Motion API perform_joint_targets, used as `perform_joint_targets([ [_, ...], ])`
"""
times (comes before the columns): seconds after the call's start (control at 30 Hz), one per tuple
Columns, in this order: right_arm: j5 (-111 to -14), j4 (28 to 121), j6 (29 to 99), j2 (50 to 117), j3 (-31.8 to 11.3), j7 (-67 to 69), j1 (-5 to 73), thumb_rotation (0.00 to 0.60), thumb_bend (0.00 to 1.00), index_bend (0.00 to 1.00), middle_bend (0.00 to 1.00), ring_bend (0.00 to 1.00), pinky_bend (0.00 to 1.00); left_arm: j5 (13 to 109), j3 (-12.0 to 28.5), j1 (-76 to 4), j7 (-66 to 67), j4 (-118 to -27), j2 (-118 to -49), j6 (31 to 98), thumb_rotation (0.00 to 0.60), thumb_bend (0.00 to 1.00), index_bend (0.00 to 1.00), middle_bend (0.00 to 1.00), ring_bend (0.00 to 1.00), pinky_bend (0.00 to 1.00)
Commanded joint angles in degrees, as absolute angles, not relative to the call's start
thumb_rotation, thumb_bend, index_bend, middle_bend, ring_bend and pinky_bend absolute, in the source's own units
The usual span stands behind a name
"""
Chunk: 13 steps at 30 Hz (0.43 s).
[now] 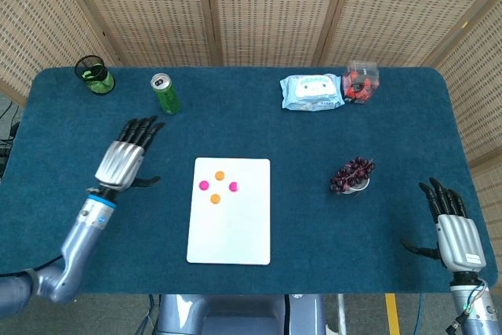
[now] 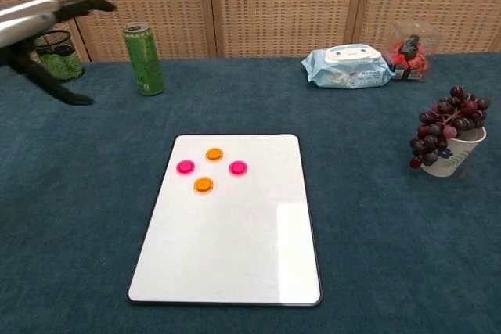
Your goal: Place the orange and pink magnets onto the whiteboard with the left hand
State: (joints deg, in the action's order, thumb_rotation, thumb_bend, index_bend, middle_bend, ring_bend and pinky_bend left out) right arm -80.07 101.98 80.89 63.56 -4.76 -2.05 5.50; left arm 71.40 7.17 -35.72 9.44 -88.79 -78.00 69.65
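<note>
The left hand (image 1: 124,161) is seen raised over the blue table (image 1: 70,139), well to the left of the whiteboard (image 1: 231,229), with its fingers (image 1: 141,129) spread and extended and nothing held in it. In the chest view only part of this hand (image 2: 35,25) is shown at the upper left corner, with the thumb angled down and away from the other fingers. The right hand (image 1: 456,231) is found near the table's right front corner, palm down, fingers spread apart and empty; it is not shown in the chest view.

Four magnets are seen lying on the upper part of the whiteboard: an orange magnet (image 2: 214,154) at the top, a second orange magnet (image 2: 203,184) below it, a pink magnet (image 2: 185,167) to the left and a second pink magnet (image 2: 238,167) to the right. They are set close together but apart from one another.

Further out, a green can (image 2: 144,59) is stood upright behind the board to the left, and a black mesh cup (image 1: 94,74) is placed at the far left corner. A pack of wipes (image 2: 348,65) and a clear box of red fruit (image 2: 409,51) are laid at the far right. A bunch of grapes in a paper cup (image 2: 448,142) is set at the right.
</note>
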Motion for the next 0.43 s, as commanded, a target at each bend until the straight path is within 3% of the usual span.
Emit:
perform_joint_targets([
  [0.03, -80.1, 102.01, 81.09, 63.68, -4.79, -2.42, 5.46, 0.6, 0.0, 0.0, 0.0, 0.0, 0.0, 72.77, 3.51, -28.21, 3.12, -87.92, -73.63, 75.83, 0.6, 0.06, 0.0, 0.0, 0.0, 0.0],
  [0.23, -80.73, 101.58, 82.2, 64.27, -4.9, -3.61, 5.3, 0.6, 0.0, 0.0, 0.0, 0.0, 0.0, 71.48, 0.79, -19.96, -5.07, -81.25, -73.82, 80.82, 0.6, 0.05, 0.0, 0.0, 0.0, 0.0],
  [0.43, -81.99, 100.24, 84.12, 65.47, -5.18, -4.64, 5.04, 0.6, 0.0, 0.0, 0.0, 0.0, 0.0, 72.17, 0.98, -16.9, -8.17, -77.22, -75.55, 83.36, 0.6, 0.05, 0.0, 0.0, 0.0, 0.0],
])
